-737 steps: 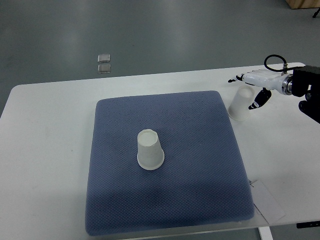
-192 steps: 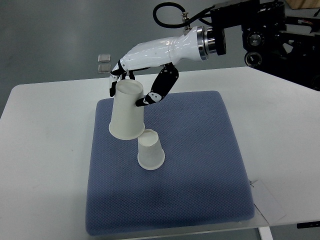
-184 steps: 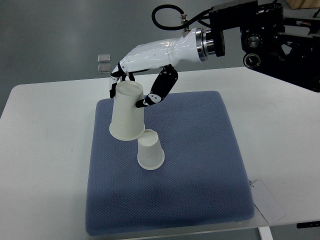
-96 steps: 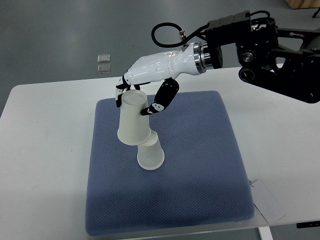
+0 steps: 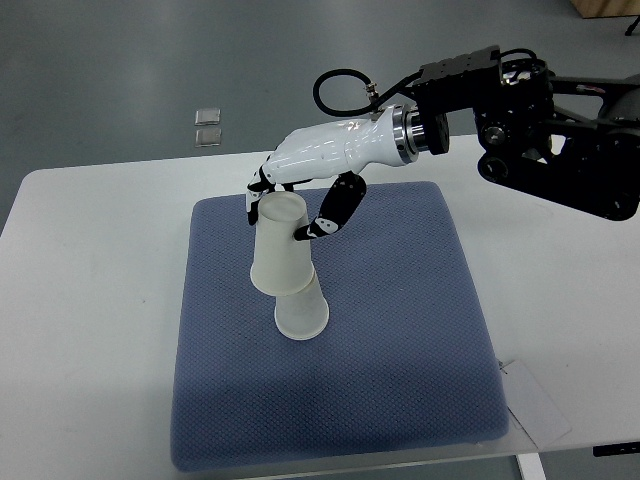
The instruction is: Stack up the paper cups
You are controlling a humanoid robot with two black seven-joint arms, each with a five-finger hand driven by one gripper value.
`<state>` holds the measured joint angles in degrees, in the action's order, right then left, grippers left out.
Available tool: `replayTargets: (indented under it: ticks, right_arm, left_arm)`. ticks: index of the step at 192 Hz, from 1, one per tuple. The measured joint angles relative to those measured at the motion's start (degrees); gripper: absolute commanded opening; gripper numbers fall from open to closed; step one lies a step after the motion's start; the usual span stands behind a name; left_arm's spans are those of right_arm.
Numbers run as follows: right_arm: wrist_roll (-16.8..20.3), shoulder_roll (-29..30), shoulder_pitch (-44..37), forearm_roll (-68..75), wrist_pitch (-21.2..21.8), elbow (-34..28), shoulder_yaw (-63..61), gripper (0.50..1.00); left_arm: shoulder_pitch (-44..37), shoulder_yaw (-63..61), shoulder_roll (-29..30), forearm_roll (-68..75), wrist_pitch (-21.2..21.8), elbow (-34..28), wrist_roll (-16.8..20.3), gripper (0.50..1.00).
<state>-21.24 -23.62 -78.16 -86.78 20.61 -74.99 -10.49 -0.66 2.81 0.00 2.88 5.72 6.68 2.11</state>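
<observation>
Right robot hand gripped inverted paper cup near its base, rim lowered over second cup at 5 o'clock, aligning stack on blue mat.

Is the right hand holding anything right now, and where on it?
Yes: the right hand grips an upside-down white paper cup near its upturned base, fingers either side.

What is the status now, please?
Right hand shut on upside-down white paper cup. Its rim partly over second inverted white paper cup on blue textured mat. Nothing blocking. Left hand unseen.
</observation>
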Motion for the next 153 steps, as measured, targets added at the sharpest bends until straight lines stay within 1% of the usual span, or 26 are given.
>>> replayTargets:
  ticks: [81,113,123,127,128,129,130,131,134,136,137,141,153]
  right_arm:
    - [0.0,-1.0,0.9,-0.5,0.0,0.0,1.1,0.560]
    - [0.0,-1.1,1.2,-0.4,0.0,0.1,1.1,0.580]
    - [0.0,-1.1,1.4,-0.4,0.0,0.1,1.1,0.603]
    - [0.0,-1.1,1.5,-0.4,0.0,0.1,1.1,0.619]
    - [0.0,-1.1,1.6,-0.4,0.0,0.1,1.1,0.631]
    - [0.0,-1.1,1.6,-0.4,0.0,0.1,1.1,0.631]
    - [0.0,-1.1,1.6,-0.4,0.0,0.1,1.1,0.643]
    - [0.0,-1.1,1.6,-0.4,0.0,0.1,1.1,0.643]
    - [0.0,-1.1,1.6,-0.4,0.0,0.1,1.1,0.666]
    - [0.0,-1.1,1.7,-0.4,0.0,0.1,1.1,0.666]
    - [0.0,-1.1,1.7,-0.4,0.0,0.1,1.1,0.678]
    - [0.0,-1.1,1.8,-0.3,-0.1,0.1,1.1,0.695]
    - [0.0,-1.0,2.3,-0.3,-0.1,0.1,1.0,0.735]
  left_arm:
    - [0.0,0.0,0.0,0.0,0.0,0.0,0.0,1.000]
    - [0.0,0.0,0.0,0.0,0.0,0.0,0.0,1.000]
    - [0.0,0.0,0.0,0.0,0.0,0.0,0.0,1.000]
    - [0.0,0.0,0.0,0.0,0.0,0.0,0.0,1.000]
    - [0.0,0.0,0.0,0.0,0.0,0.0,0.0,1.000]
    - [0.0,0.0,0.0,0.0,0.0,0.0,0.0,1.000]
    - [0.0,0.0,0.0,0.0,0.0,0.0,0.0,1.000]
    - [0.0,0.0,0.0,0.0,0.0,0.0,0.0,1.000]
    - [0.0,0.0,0.0,0.0,0.0,0.0,0.0,1.000]
    - [0.0,0.0,0.0,0.0,0.0,0.0,0.0,1.000]
    - [0.0,0.0,0.0,0.0,0.0,0.0,0.0,1.000]
    - [0.0,0.0,0.0,0.0,0.0,0.0,0.0,1.000]
    - [0.0,0.0,0.0,0.0,0.0,0.0,0.0,1.000]
